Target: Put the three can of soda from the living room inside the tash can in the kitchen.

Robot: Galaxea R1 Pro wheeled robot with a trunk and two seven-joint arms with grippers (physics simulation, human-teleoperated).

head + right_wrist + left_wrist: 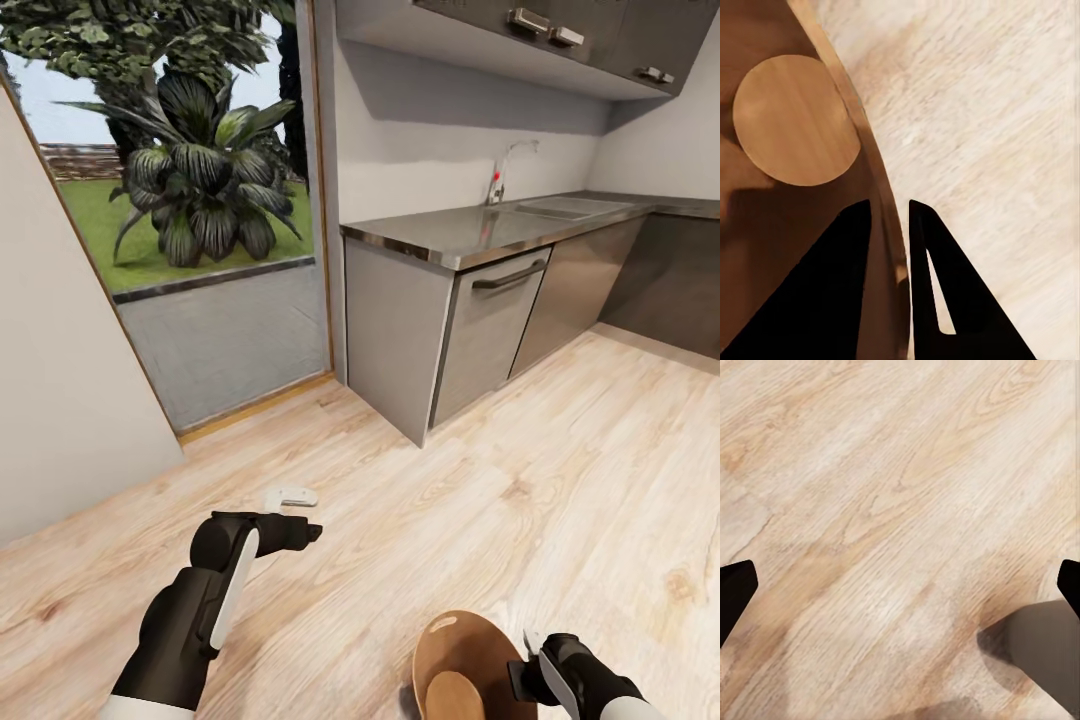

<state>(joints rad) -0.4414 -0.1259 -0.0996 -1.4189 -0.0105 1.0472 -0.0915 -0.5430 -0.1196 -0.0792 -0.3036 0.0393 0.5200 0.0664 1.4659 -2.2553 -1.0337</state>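
Your right gripper (889,225) has its jaws pinched narrow over the bin's (470,640) rim, one finger inside the wall, one outside, so you carry the bin low by your right side above the wood floor (560,480). It looks like a light, stiff, thin-walled shell, tapered, with a tan wood-grain inside and a flat round bottom (795,120). A rim pinch will likely let it swing, so move gently. Your left gripper (900,585) hangs over bare planks, jaws wide and empty. No cans show inside the bin. Ahead stands a steel counter (470,235) with a sink (570,208).
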